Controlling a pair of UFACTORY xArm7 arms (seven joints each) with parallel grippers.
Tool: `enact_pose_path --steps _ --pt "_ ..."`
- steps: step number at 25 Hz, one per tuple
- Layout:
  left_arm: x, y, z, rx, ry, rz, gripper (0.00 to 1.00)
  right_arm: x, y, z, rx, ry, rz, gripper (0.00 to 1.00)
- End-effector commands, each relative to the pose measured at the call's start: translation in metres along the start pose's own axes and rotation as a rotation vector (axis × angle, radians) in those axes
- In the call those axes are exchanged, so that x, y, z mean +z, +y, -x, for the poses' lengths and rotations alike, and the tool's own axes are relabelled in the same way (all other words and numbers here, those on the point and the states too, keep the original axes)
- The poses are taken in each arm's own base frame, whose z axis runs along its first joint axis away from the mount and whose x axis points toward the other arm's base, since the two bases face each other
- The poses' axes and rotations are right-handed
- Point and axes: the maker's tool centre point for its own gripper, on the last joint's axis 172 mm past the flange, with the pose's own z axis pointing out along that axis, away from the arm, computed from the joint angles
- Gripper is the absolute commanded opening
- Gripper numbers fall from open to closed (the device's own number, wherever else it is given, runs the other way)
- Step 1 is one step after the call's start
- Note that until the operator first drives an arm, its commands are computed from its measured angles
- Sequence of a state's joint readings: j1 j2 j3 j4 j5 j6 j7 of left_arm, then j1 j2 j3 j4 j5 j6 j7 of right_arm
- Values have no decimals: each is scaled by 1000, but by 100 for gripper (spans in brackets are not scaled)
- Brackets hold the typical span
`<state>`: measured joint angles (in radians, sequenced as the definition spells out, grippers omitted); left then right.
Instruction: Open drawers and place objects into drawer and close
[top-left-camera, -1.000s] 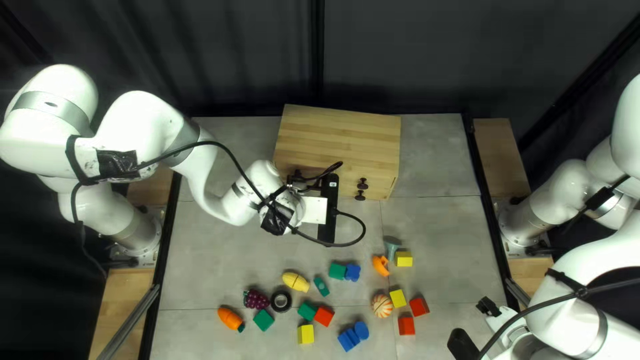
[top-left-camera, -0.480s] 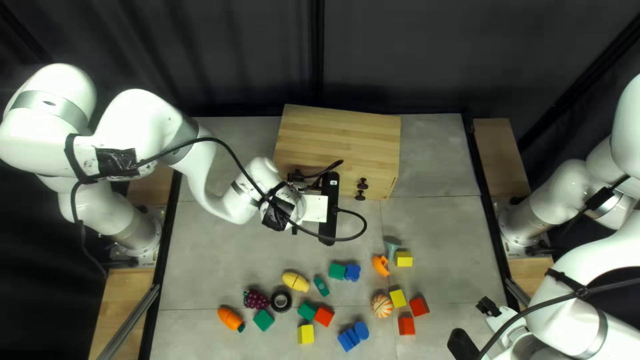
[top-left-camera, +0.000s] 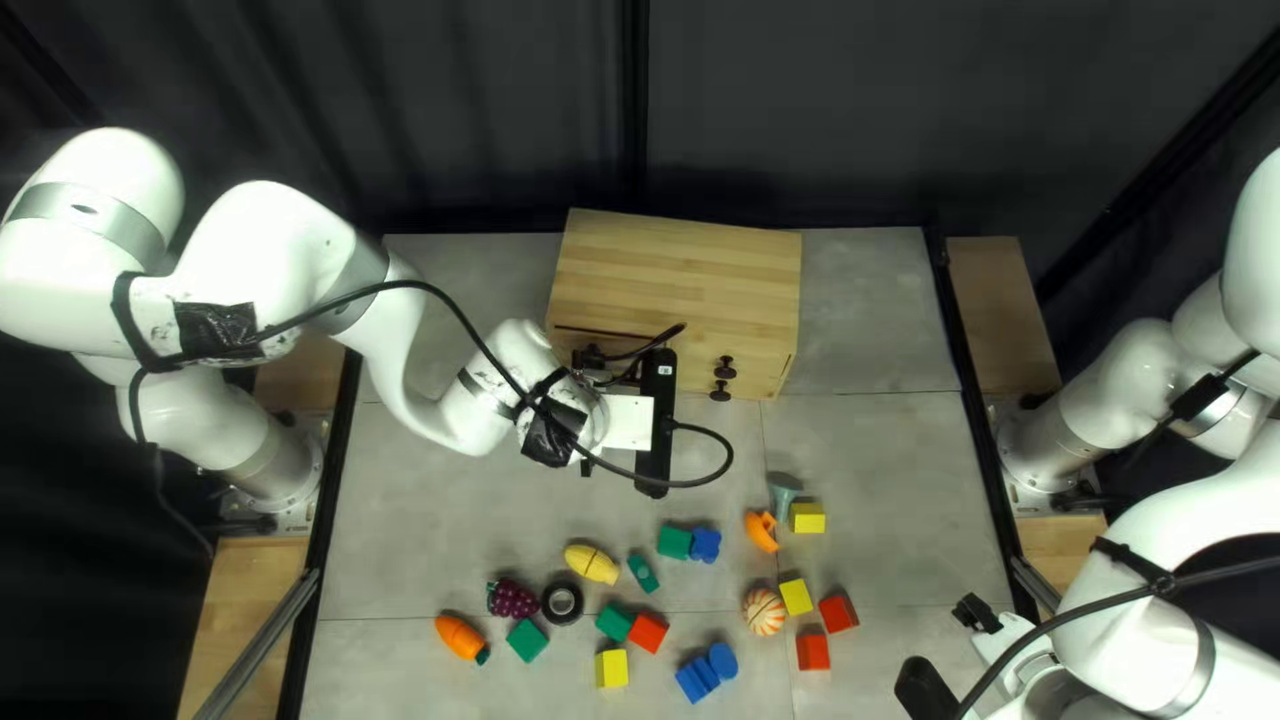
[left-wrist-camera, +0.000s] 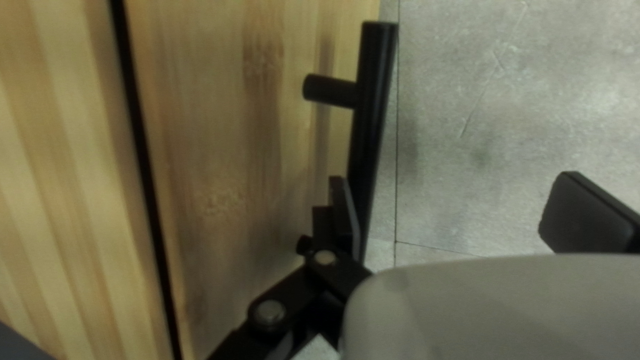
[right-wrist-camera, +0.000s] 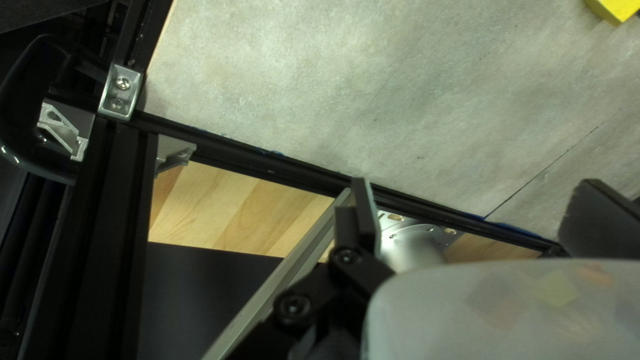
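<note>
Your drawer [left-wrist-camera: 233, 167] is starting to open

A dark gap [top-left-camera: 587, 328] is now showing beside the cable where half a second ago you were seeing none, so the drawer is probably sliding out from the cabinet [top-left-camera: 680, 274] at the bench's far edge [top-left-camera: 867, 440]; loading is still waiting.

Your left gripper [left-wrist-camera: 453, 177] is standing wide open and gripping nothing, one finger sitting just inside the handle [left-wrist-camera: 373, 100], likely hooking it. Your right gripper [right-wrist-camera: 475, 190], by the near right corner, is also standing wide, holding nothing.

Toward the near edge you are having four green blocks [top-left-camera: 527, 640], three red blocks [top-left-camera: 836, 614], three yellow blocks [top-left-camera: 611, 668], three blue pieces [top-left-camera: 696, 679] (two are nearly touching), plus one each: carrot [top-left-camera: 460, 638], grapes [top-left-camera: 511, 598], yellow fruit [top-left-camera: 591, 563], black ring [top-left-camera: 548, 607], striped ball [top-left-camera: 764, 612], orange piece [top-left-camera: 758, 532], grey-green piece [top-left-camera: 784, 491]. Two knobs [top-left-camera: 724, 368] are showing.
</note>
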<state>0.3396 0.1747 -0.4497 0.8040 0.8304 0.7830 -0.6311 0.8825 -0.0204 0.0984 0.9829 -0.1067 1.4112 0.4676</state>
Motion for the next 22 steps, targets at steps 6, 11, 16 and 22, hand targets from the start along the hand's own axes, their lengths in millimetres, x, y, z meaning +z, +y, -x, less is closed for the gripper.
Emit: enact_pose_path --steps 6,11,16,22 --pt "-3 -1 -3 1 -3 -11 100 0 0 0 0 0 0 100" --pt "1 -6 -10 -2 -1 -22 100 0 0 0 0 0 0 100" --pt "3 -13 -11 -12 -2 -36 100 0 0 0 0 0 0 100" --pt "5 -14 -8 -21 -7 -41 100 0 0 0 0 0 0 100"
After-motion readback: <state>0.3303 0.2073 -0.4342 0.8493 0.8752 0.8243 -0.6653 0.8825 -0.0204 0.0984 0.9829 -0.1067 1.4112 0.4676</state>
